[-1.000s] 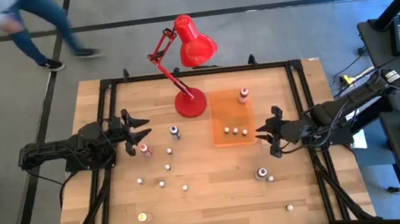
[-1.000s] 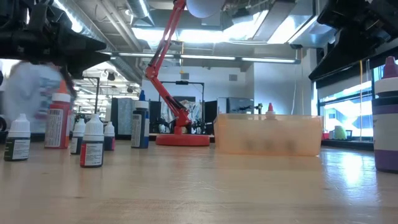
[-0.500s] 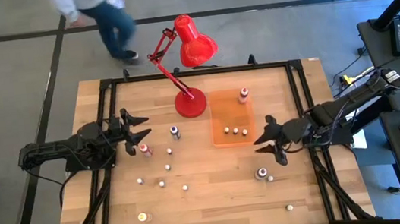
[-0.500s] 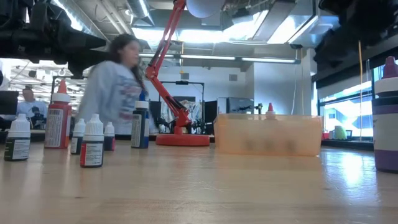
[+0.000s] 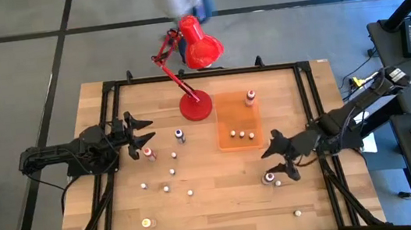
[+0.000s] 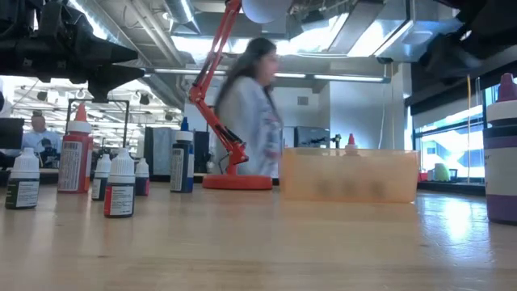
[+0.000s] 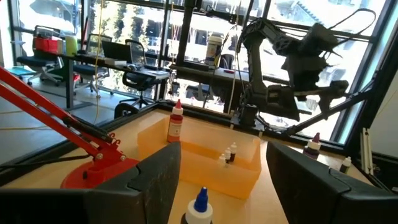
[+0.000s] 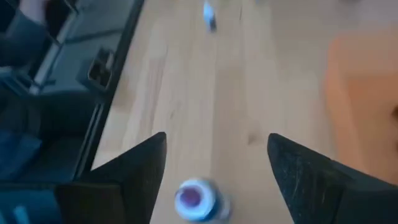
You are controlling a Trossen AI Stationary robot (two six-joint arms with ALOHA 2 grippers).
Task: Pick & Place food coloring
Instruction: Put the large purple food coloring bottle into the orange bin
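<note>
The right gripper (image 5: 276, 163) hangs over a purple-capped food coloring bottle (image 5: 269, 178) just outside the orange tray (image 5: 236, 118), jaws spread, seemingly lined up to grasp it. The tray already holds 1 red bottle (image 5: 250, 97) and 3 small pieces (image 5: 242, 134). The left gripper (image 5: 141, 131), jaws spread, waits above another red bottle (image 5: 149, 153) well left of the tray.

No readable text, brand, number or sign in any view. Food coloring bottles (image 6: 121, 184) carry small printed labels, print too fine to make out. Label on red bottle (image 6: 76, 158) at 9 o'clock side of low view likewise illegible.
</note>
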